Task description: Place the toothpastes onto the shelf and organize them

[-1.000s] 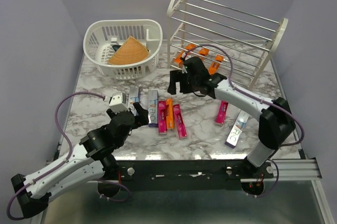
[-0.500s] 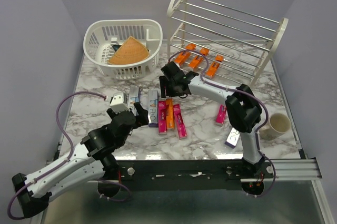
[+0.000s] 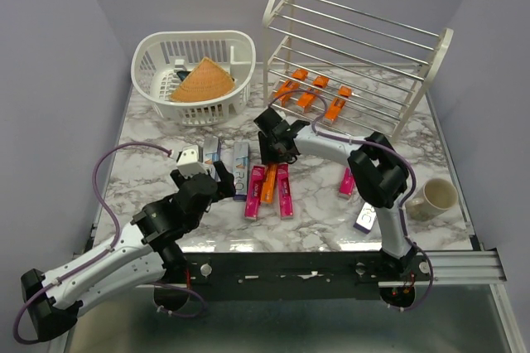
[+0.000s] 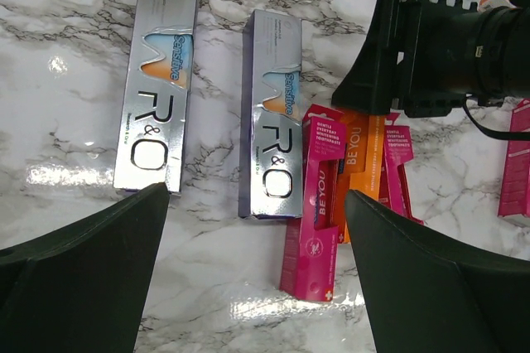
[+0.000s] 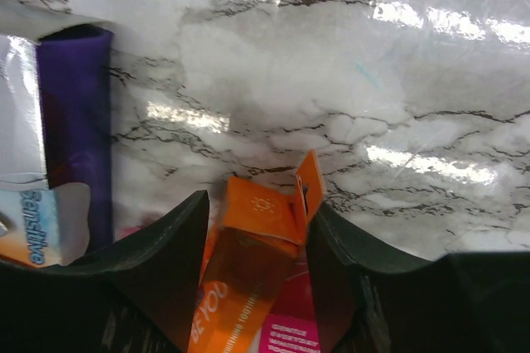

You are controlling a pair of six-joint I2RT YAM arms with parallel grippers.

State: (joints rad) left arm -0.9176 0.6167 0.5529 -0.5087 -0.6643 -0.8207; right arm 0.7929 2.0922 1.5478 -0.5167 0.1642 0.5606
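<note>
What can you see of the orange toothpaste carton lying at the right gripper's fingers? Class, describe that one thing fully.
The orange carton is a slim cardboard box with white lettering. It lies flat on the marble table, slightly slanted, between two pink cartons and touching them. The flap at its far end looks bent open. The right gripper has its dark fingers set closely on either side of that far end; whether they pinch it cannot be told.

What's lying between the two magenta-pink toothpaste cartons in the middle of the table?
A slim orange toothpaste carton lies between them, its far end between the right gripper's fingers, clearest in the top external and right wrist views.
</note>
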